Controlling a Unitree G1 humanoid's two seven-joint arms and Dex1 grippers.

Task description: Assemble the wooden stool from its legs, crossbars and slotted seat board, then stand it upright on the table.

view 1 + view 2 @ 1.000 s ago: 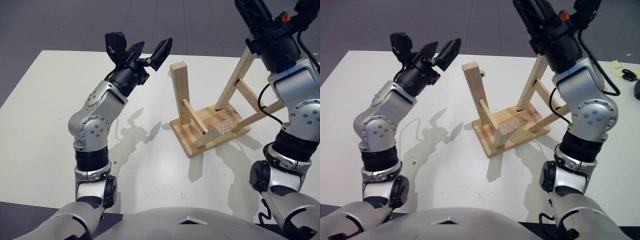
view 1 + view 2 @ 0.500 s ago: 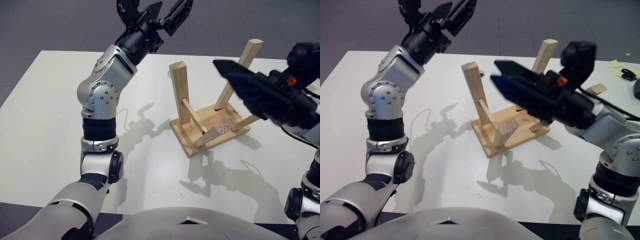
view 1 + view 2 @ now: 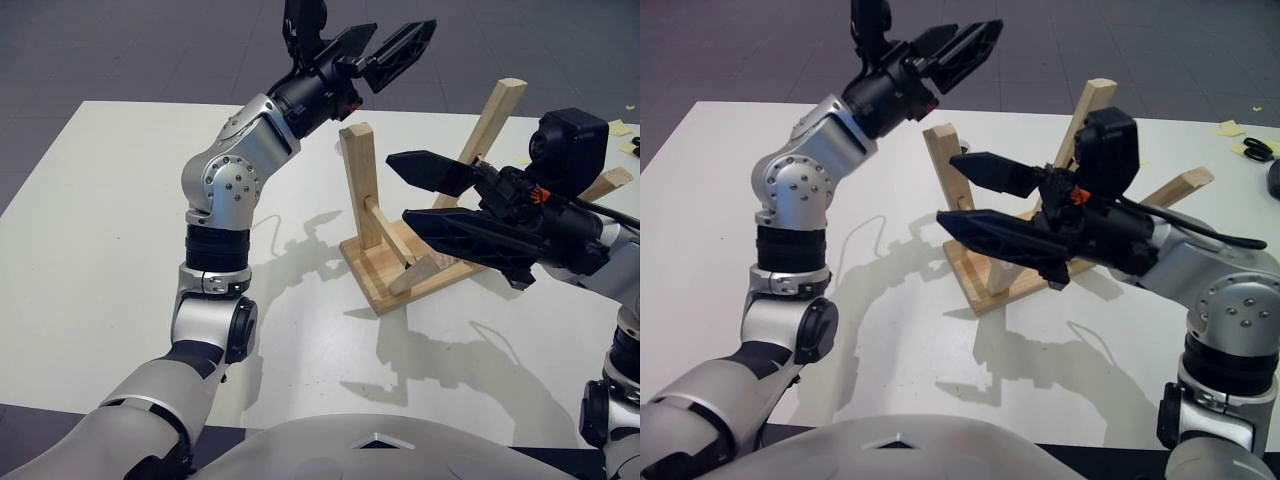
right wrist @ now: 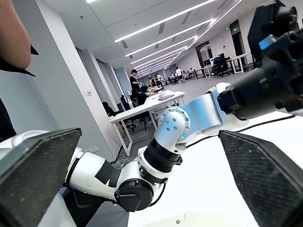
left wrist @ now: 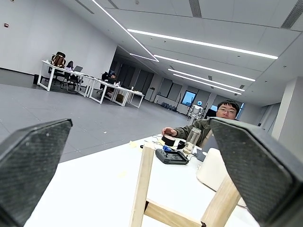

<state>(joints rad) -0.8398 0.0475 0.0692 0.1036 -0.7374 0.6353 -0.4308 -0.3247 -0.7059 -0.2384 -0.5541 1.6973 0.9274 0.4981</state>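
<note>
The wooden stool rests upside down on the white table [image 3: 110, 230], with its seat board [image 3: 372, 268] flat on the table. One leg [image 3: 359, 180] stands nearly upright. Two more legs [image 3: 497, 112] [image 3: 1185, 184] slant up to the right, joined by crossbars [image 3: 385, 228]. My left gripper [image 3: 402, 32] is open, high above the upright leg's top. The left wrist view shows two legs [image 5: 141, 185] between its fingers [image 5: 29, 166]. My right gripper [image 3: 398, 188] is open and empty. It lies level in front of the stool, with its tips close to the upright leg.
Yellow notes [image 3: 1230, 128] and scissors [image 3: 1257, 148] lie at the table's far right. The table's left half and its near strip are bare. In the right wrist view my left arm [image 4: 177, 127] shows between the right gripper's fingers [image 4: 40, 172].
My left arm has risen and swung right, over the stool. My right arm has come down from high on the right and now lies level in front of the stool. Both grippers stayed open.
</note>
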